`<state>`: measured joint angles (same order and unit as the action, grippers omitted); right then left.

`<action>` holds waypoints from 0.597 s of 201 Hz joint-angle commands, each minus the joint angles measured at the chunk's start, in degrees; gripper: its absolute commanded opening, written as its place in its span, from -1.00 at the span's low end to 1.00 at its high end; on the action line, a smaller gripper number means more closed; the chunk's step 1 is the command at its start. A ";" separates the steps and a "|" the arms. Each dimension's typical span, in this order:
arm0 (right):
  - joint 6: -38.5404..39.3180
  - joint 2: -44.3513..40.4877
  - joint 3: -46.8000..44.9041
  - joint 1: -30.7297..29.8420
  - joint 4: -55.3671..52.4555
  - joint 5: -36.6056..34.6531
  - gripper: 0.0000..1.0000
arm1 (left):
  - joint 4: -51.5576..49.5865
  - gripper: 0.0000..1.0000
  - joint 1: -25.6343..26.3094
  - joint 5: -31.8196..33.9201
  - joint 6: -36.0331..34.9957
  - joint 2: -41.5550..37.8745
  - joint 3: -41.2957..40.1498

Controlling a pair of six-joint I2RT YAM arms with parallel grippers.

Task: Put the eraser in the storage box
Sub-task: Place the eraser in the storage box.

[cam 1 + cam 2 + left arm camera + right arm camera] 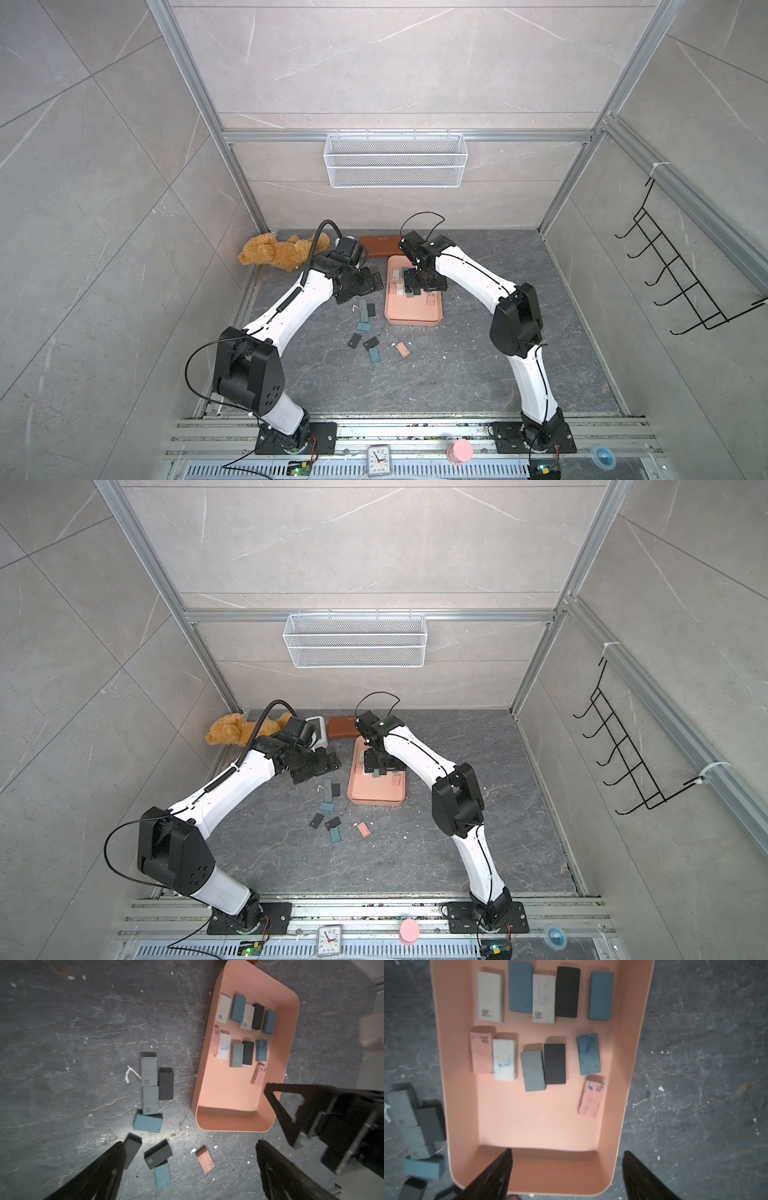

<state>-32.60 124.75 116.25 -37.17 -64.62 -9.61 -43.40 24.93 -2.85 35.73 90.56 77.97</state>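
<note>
We found a bear (278,253) lying in the far left corner of the floor (436,374). The left gripper (190,1142) hung above the floor just left of the box (411,311), its jaws wide apart and holding nothing. Below it lay the loose erasers (148,1072), which were grey, dark and blue, with one pink. They were scattered flat on the floor outside the box. Several touched or overlapped one another, and none touched the box. The box sat on the floor between the two arms, with a brown case (380,246) just behind its far end. Inside it we counted eleven erasers, all lying flat. Ten were set in two rows (544,997) of five across the far half. The eleventh, a pink eraser (590,1098) marked with blue ink, lay on the box bottom towards the right wall, slightly askew and just beside the blue end piece of the nearer row. We could not tell whether those two touched. The near end of the box bottom was bare. The right gripper (567,1150) stood above the box with its jaws apart and nothing between them, and it touched neither the pink eraser nor any other. On the right wall we noted a black hook rack (681,270).
</note>
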 commanded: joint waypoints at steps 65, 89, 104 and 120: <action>-1.65 -15.34 -23.52 -6.41 16.89 3.35 0.99 | -6.83 0.87 -3.13 0.55 -2.66 0.85 -8.34; -2.93 -16.38 -26.72 -8.13 18.06 3.28 0.99 | -7.44 0.82 -3.13 -0.35 -1.46 1.70 -12.43; -3.48 -16.38 -27.56 -9.00 18.25 3.28 0.99 | -6.98 0.80 -3.13 -0.86 -0.80 1.83 -15.00; -3.74 -16.22 -27.99 -9.69 18.55 3.44 0.99 | -5.48 0.79 -3.20 -1.68 -0.32 1.25 -17.48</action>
<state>-34.76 110.17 89.34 -45.95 -47.88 -6.31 -48.66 21.87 -2.35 34.30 92.40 62.87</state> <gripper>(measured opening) 0.990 0.900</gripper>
